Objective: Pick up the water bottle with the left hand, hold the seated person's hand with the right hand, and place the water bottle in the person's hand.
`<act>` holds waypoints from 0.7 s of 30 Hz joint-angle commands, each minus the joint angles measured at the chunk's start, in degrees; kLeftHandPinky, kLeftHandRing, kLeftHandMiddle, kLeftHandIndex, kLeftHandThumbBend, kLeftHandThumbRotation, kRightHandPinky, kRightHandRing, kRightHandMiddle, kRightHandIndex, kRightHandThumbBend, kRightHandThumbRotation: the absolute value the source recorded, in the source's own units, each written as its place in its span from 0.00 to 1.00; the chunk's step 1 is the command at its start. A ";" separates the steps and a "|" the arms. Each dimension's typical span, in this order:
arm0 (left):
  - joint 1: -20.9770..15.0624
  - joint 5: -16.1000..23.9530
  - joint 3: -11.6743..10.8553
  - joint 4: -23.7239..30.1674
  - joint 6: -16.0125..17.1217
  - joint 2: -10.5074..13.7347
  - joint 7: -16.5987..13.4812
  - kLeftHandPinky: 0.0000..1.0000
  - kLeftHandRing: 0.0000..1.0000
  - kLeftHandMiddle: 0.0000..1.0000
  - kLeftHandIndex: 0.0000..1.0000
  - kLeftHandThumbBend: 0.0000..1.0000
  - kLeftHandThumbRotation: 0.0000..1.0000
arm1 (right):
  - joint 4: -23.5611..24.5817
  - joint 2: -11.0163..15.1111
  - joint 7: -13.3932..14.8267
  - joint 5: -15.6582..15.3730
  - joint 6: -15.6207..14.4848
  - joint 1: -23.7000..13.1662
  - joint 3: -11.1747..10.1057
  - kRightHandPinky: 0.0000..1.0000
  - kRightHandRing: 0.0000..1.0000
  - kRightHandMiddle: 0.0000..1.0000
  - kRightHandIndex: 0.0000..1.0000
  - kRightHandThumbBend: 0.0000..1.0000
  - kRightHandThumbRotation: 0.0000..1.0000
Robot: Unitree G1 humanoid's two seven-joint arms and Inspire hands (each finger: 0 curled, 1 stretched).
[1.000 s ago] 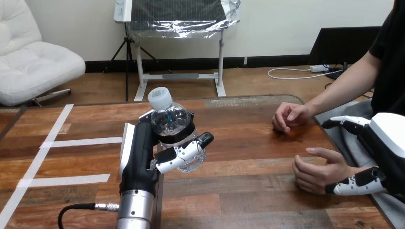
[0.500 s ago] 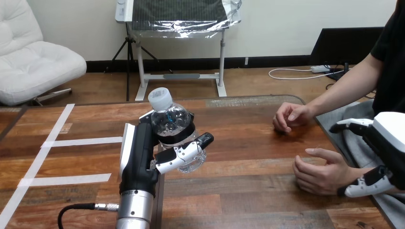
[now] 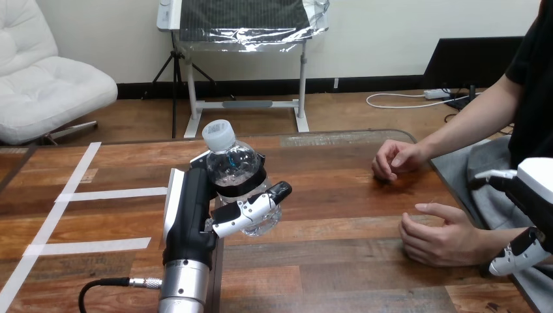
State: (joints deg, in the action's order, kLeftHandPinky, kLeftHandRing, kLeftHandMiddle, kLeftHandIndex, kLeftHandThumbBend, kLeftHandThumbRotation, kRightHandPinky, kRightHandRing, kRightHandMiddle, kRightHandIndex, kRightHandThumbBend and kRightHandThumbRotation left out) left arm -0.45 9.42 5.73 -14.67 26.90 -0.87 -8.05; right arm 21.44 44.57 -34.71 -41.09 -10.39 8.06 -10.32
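Left hand [image 3: 195,208]: clasped round water bottle [image 3: 231,163].
Water bottle: upright, near table [image 3: 339,261] centre, 9 o'clock of person's near hand [image 3: 438,238].
Right hand [image 3: 536,189]: fingers spread, gripping nothing, 3 o'clock beside that hand's wrist.

Grips clear plastic water bottle [image 3: 231,163] in raised black-and-white left hand [image 3: 192,208]; holds black-and-white right hand [image 3: 536,195] spread, fingers uncurled, at right edge.

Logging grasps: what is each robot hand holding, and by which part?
The left hand holds the water bottle around its lower body. The right hand is beside the person's wrist; it holds nothing.
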 commanded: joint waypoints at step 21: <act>-3.19 -0.49 -0.92 3.17 2.06 0.24 0.29 0.43 0.42 0.45 0.48 0.66 0.00 | -10.65 6.26 -4.92 -5.44 -0.18 -12.41 9.98 0.86 0.92 0.91 0.88 0.79 0.07</act>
State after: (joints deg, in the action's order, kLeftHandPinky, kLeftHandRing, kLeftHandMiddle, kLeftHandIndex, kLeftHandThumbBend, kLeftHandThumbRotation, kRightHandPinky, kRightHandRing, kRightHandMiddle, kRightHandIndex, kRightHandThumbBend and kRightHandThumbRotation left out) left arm -0.45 9.41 5.63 -14.67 27.05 -0.73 -7.80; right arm 12.36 48.05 -38.89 -44.84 -10.59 1.16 -2.39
